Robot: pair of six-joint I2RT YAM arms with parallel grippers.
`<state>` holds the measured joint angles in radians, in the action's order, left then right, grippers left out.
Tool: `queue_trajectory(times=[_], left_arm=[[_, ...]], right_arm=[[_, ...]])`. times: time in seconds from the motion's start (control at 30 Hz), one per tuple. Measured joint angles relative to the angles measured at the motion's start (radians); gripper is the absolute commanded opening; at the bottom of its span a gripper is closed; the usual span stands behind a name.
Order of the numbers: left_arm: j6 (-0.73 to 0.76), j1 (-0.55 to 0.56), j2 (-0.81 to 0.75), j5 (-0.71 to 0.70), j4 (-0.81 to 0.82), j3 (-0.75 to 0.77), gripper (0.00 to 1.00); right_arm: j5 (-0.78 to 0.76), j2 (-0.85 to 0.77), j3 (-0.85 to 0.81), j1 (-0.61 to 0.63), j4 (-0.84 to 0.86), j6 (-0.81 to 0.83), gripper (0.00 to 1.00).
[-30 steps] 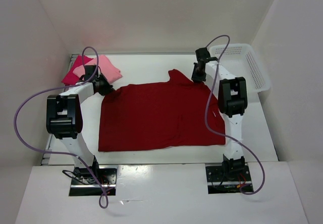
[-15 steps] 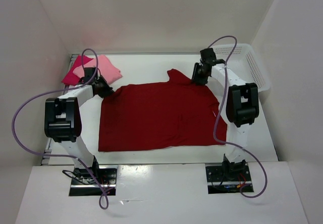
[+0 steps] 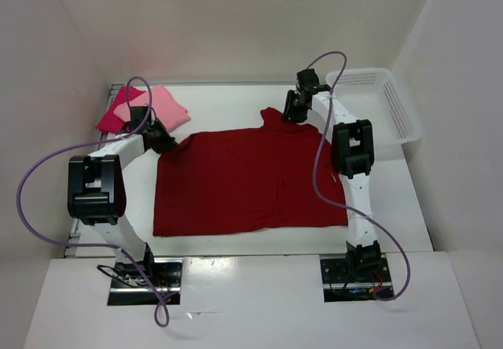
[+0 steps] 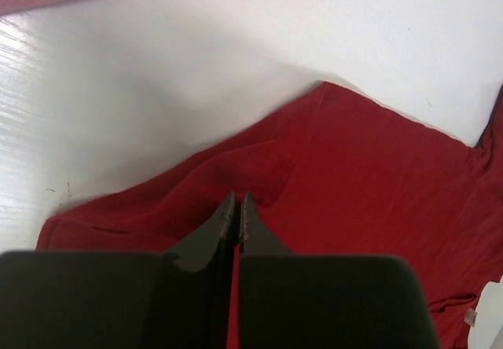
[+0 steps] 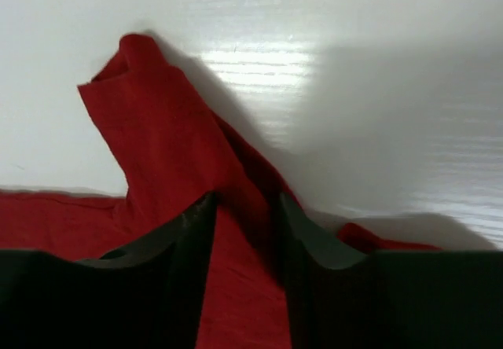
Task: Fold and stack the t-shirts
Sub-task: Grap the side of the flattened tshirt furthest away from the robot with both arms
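The right arm has swung left along the far edge of the red shirt (image 3: pixel 244 180). A second ago the right gripper (image 3: pixel 291 112) hung nearer the basket (image 3: pixel 389 105); now it sits over the sleeve (image 5: pixel 149 121) that sticks out toward the back of the table (image 3: pixel 228 97). The left gripper (image 3: pixel 159 139) has hardly moved and stays at the shirt's far left corner. The shirt itself lies as it did, spread flat in the middle of the table. The crimson shirt (image 3: pixel 116 112) and the light pink shirt (image 3: pixel 167 105) rest folded together in the far left corner, so the red one looks like the last to fold. The shift probably lines the right arm up for a grasp on the sleeve, to match the left.

The top view shows the layout, but both sets of jaws are too small there to read. The left wrist view shows its fingers (image 4: pixel 224 227) pressed together, with creases in the cloth running up to their tips; they appear to pinch a fold. The right wrist view shows its fingers (image 5: pixel 189 231) apart, straddling the base of the sleeve with cloth in the gap, not yet gripping it.
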<state>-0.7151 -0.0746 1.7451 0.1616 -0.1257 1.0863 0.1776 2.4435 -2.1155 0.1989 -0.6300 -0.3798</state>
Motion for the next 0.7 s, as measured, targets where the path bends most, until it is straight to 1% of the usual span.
queue_trajectory(times=[0.03, 0.07, 0.1, 0.13, 0.2, 0.27, 0.37, 0.4, 0.43, 0.47, 0.53, 0.57, 0.6, 0.7], left_arm=[[0.000, 0.000, 0.000, 0.000, -0.001, 0.000, 0.01], [0.000, 0.000, 0.000, 0.000, -0.001, 0.000, 0.01], [0.000, 0.000, 0.000, 0.000, 0.000, 0.000, 0.01], [0.000, 0.000, 0.000, 0.000, -0.001, 0.000, 0.01], [0.000, 0.000, 0.000, 0.000, -0.001, 0.000, 0.01], [0.000, 0.000, 0.000, 0.000, 0.000, 0.000, 0.01], [0.000, 0.000, 0.000, 0.000, 0.000, 0.000, 0.01], [0.000, 0.000, 0.000, 0.001, -0.001, 0.000, 0.01], [0.000, 0.000, 0.000, 0.000, -0.001, 0.000, 0.01], [0.000, 0.000, 0.000, 0.000, 0.000, 0.000, 0.01], [0.000, 0.000, -0.002, 0.002, 0.003, -0.005, 0.01], [0.000, 0.000, -0.003, 0.002, 0.005, -0.009, 0.01], [-0.001, 0.000, -0.005, 0.002, 0.008, -0.013, 0.01], [-0.002, 0.000, -0.008, 0.004, 0.007, -0.019, 0.01]], right_arm=[[0.004, 0.005, 0.001, 0.005, -0.007, 0.000, 0.22], [0.004, 0.008, 0.002, 0.010, -0.015, 0.005, 0.13], [0.004, 0.009, 0.002, 0.013, -0.019, 0.007, 0.07], [0.001, 0.008, 0.002, 0.015, -0.021, 0.004, 0.04], [-0.007, -0.002, 0.014, 0.019, -0.015, -0.004, 0.02], [-0.031, -0.040, 0.071, 0.027, -0.004, -0.010, 0.02], [-0.104, -0.146, 0.192, 0.049, -0.004, -0.020, 0.08], [-0.140, -0.196, 0.238, 0.066, -0.007, -0.025, 0.10], [-0.172, -0.250, 0.286, 0.089, -0.001, -0.032, 0.10], [-0.207, -0.317, 0.342, 0.121, 0.003, -0.043, 0.14], [-0.254, -0.439, 0.460, 0.189, 0.032, -0.070, 0.17], [-0.269, -0.505, 0.531, 0.222, 0.042, -0.090, 0.20], [-0.273, -0.565, 0.608, 0.257, 0.068, -0.111, 0.29], [-0.258, -0.690, 0.803, 0.313, 0.098, -0.166, 0.41]])
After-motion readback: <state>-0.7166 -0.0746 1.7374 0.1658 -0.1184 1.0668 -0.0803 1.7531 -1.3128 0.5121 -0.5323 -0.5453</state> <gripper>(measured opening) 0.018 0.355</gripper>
